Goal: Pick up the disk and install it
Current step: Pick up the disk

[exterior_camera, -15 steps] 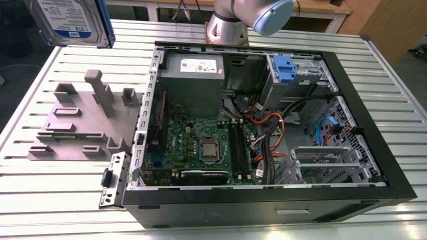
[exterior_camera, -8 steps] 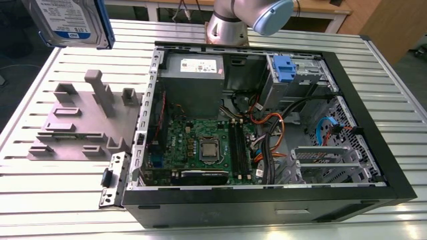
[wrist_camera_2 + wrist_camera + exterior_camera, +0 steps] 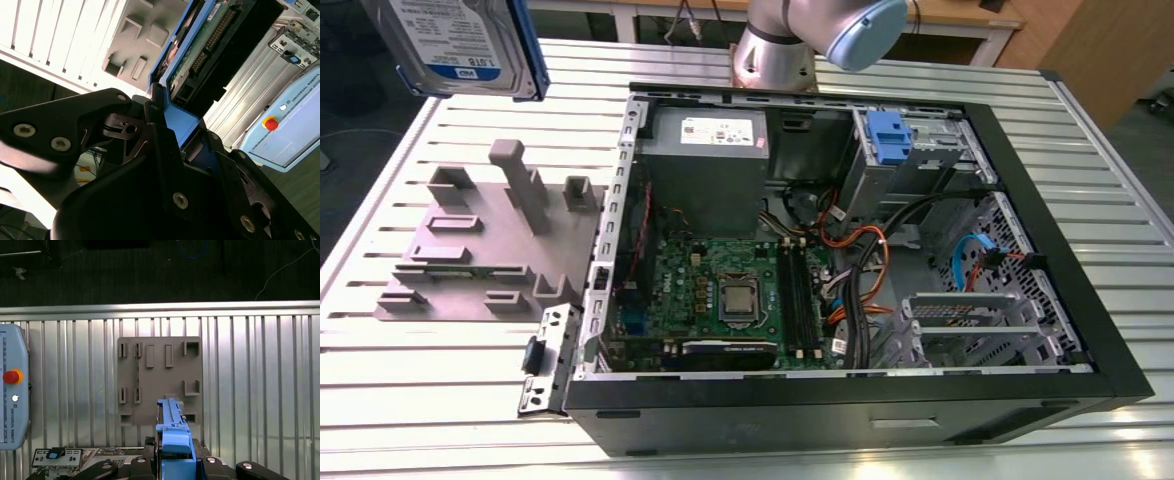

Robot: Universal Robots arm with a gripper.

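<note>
The gripper (image 3: 184, 132) has its fingers clamped on the blue bracket of the disk (image 3: 454, 45), held up in the air, well clear of the open PC case (image 3: 1067, 262). The exterior view catches its white-and-blue label (printed side facing the camera), while the first wrist view sees it edge-on over the grey fixture plate (image 3: 160, 371)

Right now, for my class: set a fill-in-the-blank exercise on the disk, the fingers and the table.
1. The disk sits in a bracket coloured ____.
2. The fingers are ____ on the disk's bracket.
3. The grey tray lies on the table at the exterior view's ____ of the computer case.
4. The computer case lies with its side ____.
Missing words: blue; shut; left; open.
</note>
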